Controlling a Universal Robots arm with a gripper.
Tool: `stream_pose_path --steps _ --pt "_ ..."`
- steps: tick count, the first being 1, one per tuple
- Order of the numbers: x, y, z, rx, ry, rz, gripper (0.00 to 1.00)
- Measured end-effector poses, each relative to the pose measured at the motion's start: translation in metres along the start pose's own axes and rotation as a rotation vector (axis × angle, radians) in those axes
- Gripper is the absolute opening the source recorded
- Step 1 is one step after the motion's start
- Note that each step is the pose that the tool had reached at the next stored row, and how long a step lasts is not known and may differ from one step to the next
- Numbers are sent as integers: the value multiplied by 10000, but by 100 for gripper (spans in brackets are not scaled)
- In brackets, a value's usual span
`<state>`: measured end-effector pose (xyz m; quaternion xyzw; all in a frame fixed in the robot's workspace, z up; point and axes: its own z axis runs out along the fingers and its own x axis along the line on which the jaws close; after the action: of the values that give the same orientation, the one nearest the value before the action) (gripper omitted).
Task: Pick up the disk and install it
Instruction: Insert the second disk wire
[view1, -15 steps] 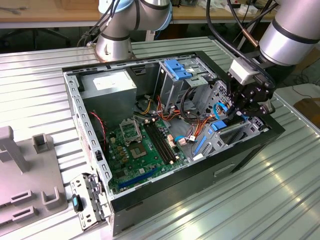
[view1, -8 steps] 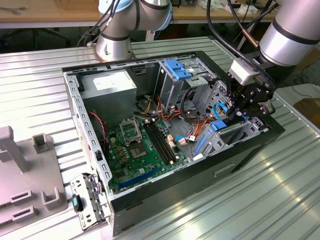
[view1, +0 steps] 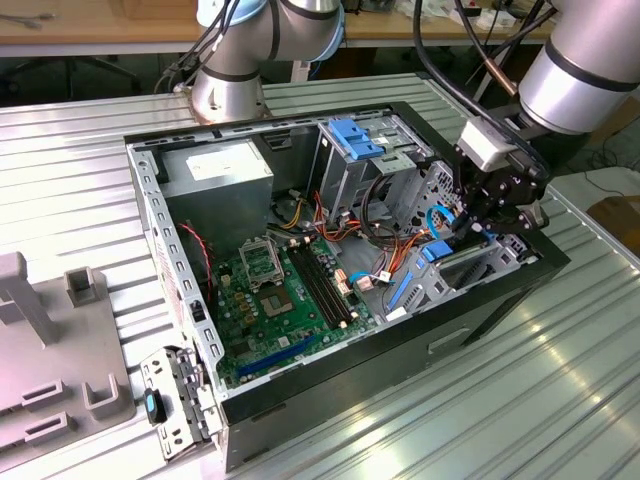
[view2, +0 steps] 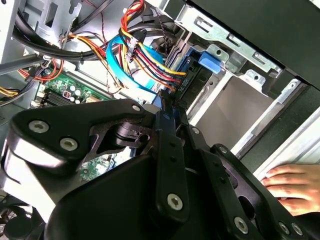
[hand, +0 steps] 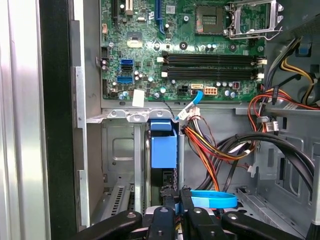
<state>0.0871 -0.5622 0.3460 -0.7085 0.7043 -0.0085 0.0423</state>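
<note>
Tabletop (view1: 80, 160) of ribbed metal carries an open computer case (view1: 330, 380) near its middle. Arm reaches into the case's end at the exterior view's right. Tool (hand: 172, 207) is pinched narrow on the blue cable's plug at the disk (hand: 164, 150), which stands on edge, partway down in the drive bay beside the motherboard (hand: 200, 45). Hand (view2: 290, 187) rests beyond the case wall.

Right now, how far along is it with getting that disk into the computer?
Well along, it seems. The disk, in its blue carrier, already stands on edge in the grey drive bay at the case's front corner, not lying outside. The gripper is down at the bay, its fingers closed on the blue cable's plug at the disk's near edge. Whether it is fully seated I cannot tell. A hand rests beyond the case's outer side.
</note>
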Motion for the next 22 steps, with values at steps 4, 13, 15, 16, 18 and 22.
stream_pose_path --steps 4,13,15,16,18,22 --pt "-1 -5 -46 -5 12 0 16" --pt "59 -10 -43 -27 -427 32 16" --pt "78 -10 -44 -29 -449 34 16" --pt "88 -10 -44 -30 -450 34 16" --pt "108 -10 -45 -30 -450 35 16" --pt "116 -8 -22 -31 -449 34 16"
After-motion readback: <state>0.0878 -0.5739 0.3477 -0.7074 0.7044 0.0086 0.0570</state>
